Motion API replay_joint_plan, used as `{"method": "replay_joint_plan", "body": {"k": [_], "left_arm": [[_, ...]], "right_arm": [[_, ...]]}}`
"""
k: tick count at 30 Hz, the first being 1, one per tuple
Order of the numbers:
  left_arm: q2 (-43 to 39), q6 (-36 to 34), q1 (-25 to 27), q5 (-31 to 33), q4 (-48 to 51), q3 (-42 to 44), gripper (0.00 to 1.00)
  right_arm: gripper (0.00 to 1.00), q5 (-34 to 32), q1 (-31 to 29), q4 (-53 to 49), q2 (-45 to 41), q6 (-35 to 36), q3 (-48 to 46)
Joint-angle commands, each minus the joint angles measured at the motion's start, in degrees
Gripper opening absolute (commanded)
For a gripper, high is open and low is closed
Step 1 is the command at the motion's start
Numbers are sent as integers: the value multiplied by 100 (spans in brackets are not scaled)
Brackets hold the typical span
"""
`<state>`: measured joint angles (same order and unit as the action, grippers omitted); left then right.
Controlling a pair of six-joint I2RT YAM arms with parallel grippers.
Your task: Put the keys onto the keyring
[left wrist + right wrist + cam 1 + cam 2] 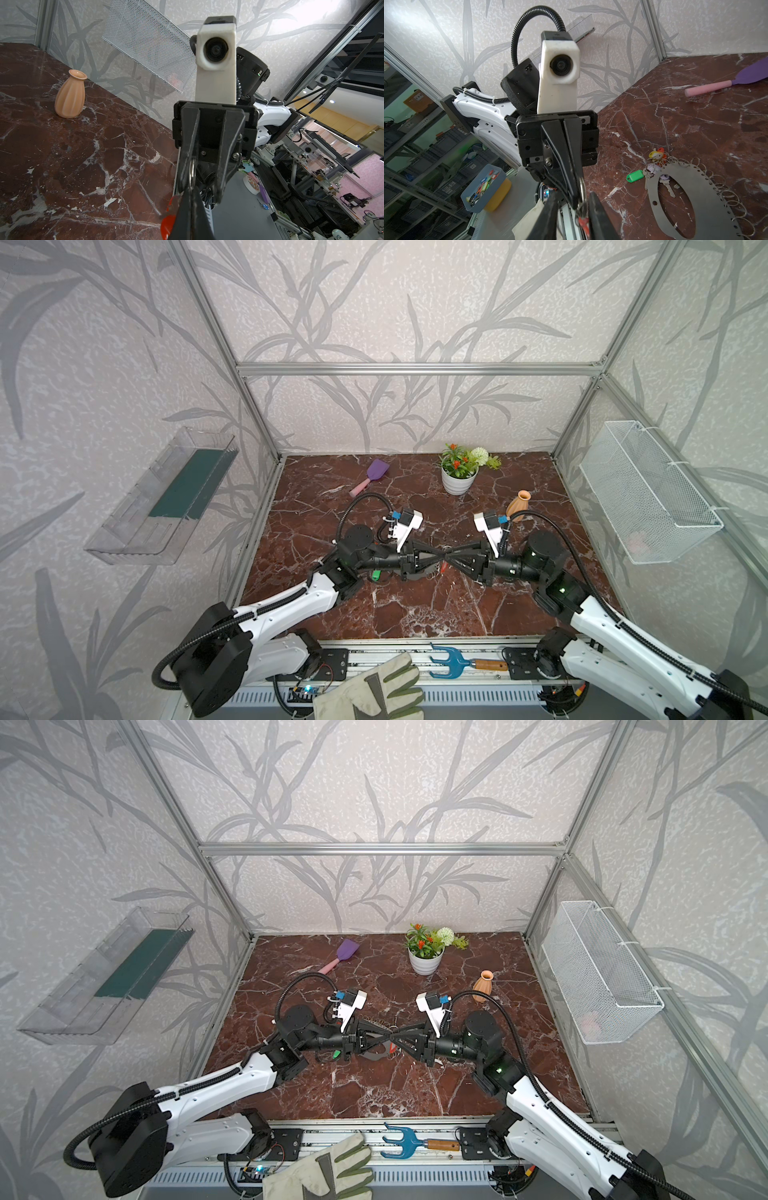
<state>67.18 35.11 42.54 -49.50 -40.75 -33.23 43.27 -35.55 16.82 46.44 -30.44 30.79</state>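
Mid-table over keyring (pixel 695 178) (edges (pixel 415 638) well apart) | left gripper (pixel 576 199) pinching red key (pixel 168 222) | right gripper (pixel 202 193) slightly parted

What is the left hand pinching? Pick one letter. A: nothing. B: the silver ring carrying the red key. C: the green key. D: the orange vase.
B: the left hand is shut on the silver ring, with the red key dangling below it.

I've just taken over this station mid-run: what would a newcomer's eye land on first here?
The left gripper and right gripper meet tip to tip over the middle of the table. The left pinches the silver loop of a red key, while the right stands open. Under them lies the grey keyring, with more keys at its edge.
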Motion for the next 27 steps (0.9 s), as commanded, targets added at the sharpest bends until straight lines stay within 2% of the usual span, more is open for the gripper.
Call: {"method": "replay_joint_plan", "body": {"k": [1, 8, 17, 27], "left_arm": [[-126, -142, 34, 28, 27, -115, 0], [-161, -178, 44, 17, 48, -87, 0], [-170, -216, 60, 32, 86, -87, 0], [-183, -221, 70, 45, 78, -105, 0]], "right_arm": [[23, 224, -24, 190, 47, -88, 165], [25, 268, 31, 282, 58, -180, 182], [36, 353, 136, 486, 50, -356, 147], [22, 376, 197, 527, 54, -400, 77]]}}
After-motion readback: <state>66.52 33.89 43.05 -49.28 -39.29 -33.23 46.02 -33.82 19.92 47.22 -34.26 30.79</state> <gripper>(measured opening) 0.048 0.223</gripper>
